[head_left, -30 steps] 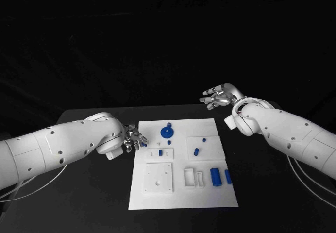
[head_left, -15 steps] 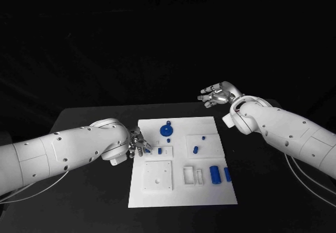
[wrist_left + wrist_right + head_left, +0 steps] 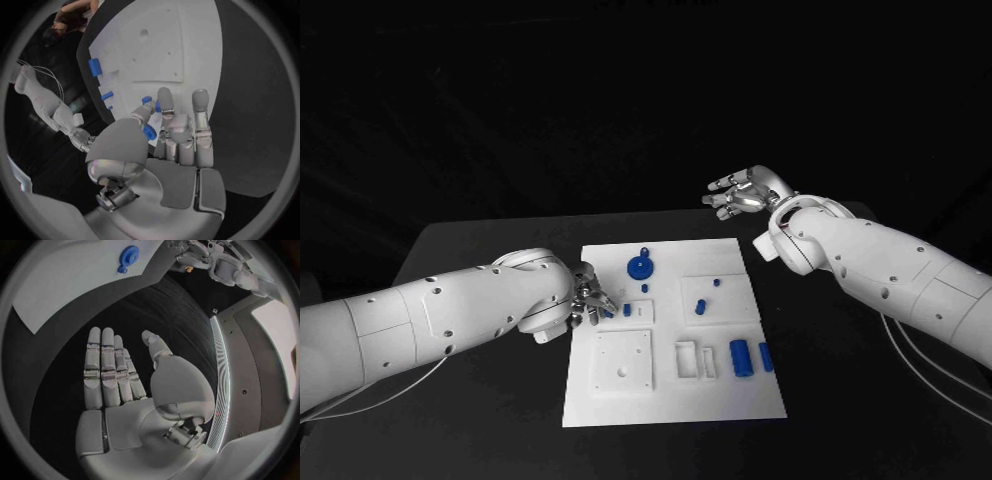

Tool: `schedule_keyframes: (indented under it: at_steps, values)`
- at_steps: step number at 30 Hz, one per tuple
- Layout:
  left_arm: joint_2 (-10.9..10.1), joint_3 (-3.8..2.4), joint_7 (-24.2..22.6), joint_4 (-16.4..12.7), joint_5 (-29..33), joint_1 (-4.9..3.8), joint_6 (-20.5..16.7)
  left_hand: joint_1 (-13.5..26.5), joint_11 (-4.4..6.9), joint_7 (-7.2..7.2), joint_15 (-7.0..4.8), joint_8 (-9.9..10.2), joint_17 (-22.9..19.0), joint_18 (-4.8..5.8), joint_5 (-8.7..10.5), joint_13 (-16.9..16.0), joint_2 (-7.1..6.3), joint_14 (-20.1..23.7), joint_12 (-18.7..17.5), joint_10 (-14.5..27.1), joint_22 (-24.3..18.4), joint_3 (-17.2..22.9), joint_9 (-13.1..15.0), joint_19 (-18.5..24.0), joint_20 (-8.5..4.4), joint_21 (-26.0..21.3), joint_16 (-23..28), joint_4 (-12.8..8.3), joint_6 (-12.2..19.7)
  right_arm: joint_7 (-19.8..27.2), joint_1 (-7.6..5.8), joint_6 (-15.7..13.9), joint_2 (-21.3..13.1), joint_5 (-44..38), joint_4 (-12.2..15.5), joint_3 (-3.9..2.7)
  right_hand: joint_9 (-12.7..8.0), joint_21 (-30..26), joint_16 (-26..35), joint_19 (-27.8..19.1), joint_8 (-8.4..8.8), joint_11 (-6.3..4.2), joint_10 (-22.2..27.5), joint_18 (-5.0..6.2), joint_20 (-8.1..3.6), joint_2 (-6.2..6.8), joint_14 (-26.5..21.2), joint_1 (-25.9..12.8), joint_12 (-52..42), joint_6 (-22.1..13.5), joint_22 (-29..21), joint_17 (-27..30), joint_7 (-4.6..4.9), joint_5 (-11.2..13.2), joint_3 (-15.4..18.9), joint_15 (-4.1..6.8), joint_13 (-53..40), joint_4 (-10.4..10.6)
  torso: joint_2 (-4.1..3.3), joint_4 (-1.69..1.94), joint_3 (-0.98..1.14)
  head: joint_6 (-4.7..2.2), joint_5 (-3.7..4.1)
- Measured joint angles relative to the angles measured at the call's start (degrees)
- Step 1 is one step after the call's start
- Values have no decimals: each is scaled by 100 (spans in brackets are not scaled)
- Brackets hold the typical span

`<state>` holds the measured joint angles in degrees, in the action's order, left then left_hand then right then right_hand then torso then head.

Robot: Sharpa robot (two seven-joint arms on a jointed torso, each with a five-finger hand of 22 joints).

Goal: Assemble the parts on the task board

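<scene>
A white task board (image 3: 672, 395) lies in the middle of the black bench (image 3: 488, 400), carrying small blue parts. The robot's left hand (image 3: 589, 298) sits at the board's left edge, beside a small white block, and pinches a small blue peg (image 3: 149, 132) between thumb and fingers; the left wrist view shows the peg held in the fingertips just above the board's surface. The right hand (image 3: 749, 192) hangs well apart from the board, beyond its far right corner, fingers straight and spread, palm empty. On the board, a blue gear-like disc (image 3: 640, 267) stands near the far edge. A short blue peg (image 3: 629, 309) sits in a white block close to the left hand, two more small pegs (image 3: 702, 308) rest in the block to the right, and two larger blue cylinders (image 3: 743, 358) lie side by side near the right edge.
</scene>
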<state>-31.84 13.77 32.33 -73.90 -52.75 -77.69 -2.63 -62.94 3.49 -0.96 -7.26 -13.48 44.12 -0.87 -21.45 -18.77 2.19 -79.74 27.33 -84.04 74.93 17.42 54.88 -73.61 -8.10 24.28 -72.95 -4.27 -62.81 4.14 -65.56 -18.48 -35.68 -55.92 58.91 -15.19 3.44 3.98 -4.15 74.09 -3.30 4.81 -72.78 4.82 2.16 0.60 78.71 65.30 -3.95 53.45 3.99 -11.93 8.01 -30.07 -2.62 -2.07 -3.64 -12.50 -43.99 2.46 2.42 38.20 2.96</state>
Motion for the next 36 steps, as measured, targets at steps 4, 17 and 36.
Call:
schedule_keyframes:
  at_steps: [4, 17, 36]
  values:
    - [30, -1, -5, 66, -43, 8, -2, 0, 0, 0, 0, 0, 0, 0, 0, 2, 0, 0, 0, 0, 0, 0, 36, 0, 0, 0, 0, 0, 0, 1, 0, 0, 3, -1, 4, 0, 0, 0, 0, 0, 0, 0, 0, 0, 0, 23, 0, -23, 0, 0, 0, 9, 0, -1, -17, 0, 0, -17, 2, 4, -2, -3, 8]
    - [93, -2, -13, 152, -131, 16, 3, 0, 0, 0, 0, 10, 5, 0, -23, 18, 0, 0, 22, 0, -1, 0, 44, 0, 0, 0, 0, -1, 0, 2, 2, 8, 3, -1, 9, 0, -1, 0, 0, -21, 0, -20, 20, 0, -20, 49, 0, -56, 0, 0, 1, 45, -1, -166, -143, 0, -1, -16, 2, 6, -6, -15, 14]
    - [187, -16, -66, 309, -151, 54, 41, 0, 0, -1, 1, 15, 4, 0, -22, 31, 0, 1, 22, 0, -3, -1, 373, 0, 0, 0, 0, -1, -1, -6, 4, 35, 9, -1, 15, 0, -1, 0, 0, -41, 0, 0, 40, 0, -1, 23, -12, -82, 0, 23, 1, 57, 20, -166, -159, -10, -1, 0, 2, 5, -8, -15, 43]
